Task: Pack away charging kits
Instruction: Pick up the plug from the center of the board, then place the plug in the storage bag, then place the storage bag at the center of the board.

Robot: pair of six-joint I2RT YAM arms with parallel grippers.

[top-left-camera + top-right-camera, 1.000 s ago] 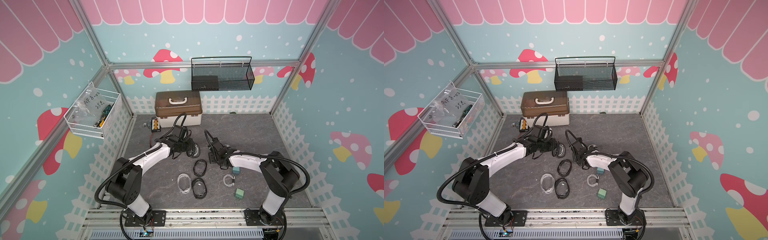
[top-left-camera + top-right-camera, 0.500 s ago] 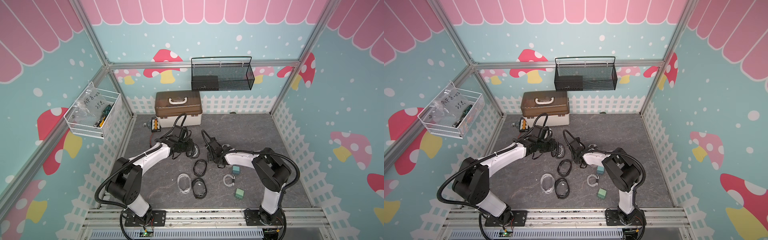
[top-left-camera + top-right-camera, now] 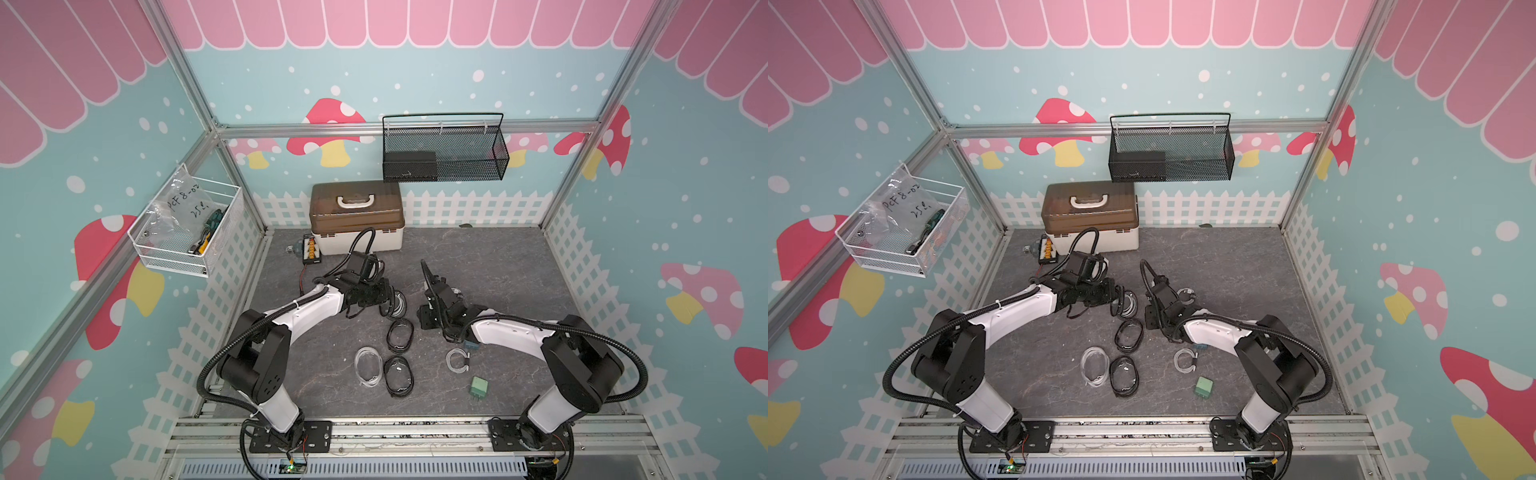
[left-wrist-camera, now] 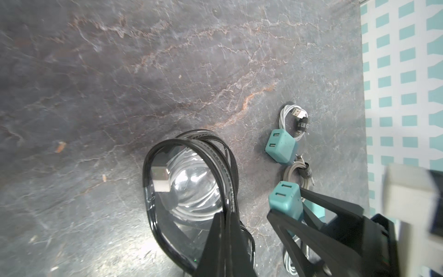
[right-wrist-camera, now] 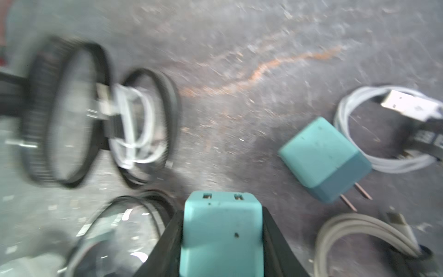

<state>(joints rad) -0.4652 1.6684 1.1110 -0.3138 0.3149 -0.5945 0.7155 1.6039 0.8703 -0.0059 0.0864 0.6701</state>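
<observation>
Grip at the left first: left fingers (image 4: pixel 224 232) clenched tight on the black zip rim of a clear pouch (image 4: pixel 189 177), no gap showing between them. Pouch held on edge with its mouth gaping toward the right arm, evidently to present an opening for loading. Coiled white cable (image 4: pixel 199 208) already lying inside with its plug. Unable to tell whether the lower rim rests on the tabletop (image 4: pixel 119 72).

Centre, in a top view: black-rimmed pouch (image 3: pixel 400 336) lying flat just in front of the held one. White-rimmed pouch (image 3: pixel 368 366) and second black-rimmed pouch (image 3: pixel 398 375) side by side nearer the front edge. Contents too small to confirm.

Right of centre: right fingers (image 5: pixel 165 247) grasping a teal adapter (image 5: pixel 220 235) by two opposite faces, socket face leading. Orientation judged suited to pushing it into the waiting mouth. Adapter near the pouch but not yet inserted.

Further right: loose adapter (image 5: pixel 323 158) on its side, prongs out, just beside a strapped white cable (image 5: pixel 383 165), with a greyer cable (image 5: pixel 359 230) near. Toward the front, in a top view, another cable (image 3: pixel 457 360) and a green adapter (image 3: pixel 478 386), apart. Judged one kit half packed, the rest outstanding. Risk noted: soft rim folding under the push.
</observation>
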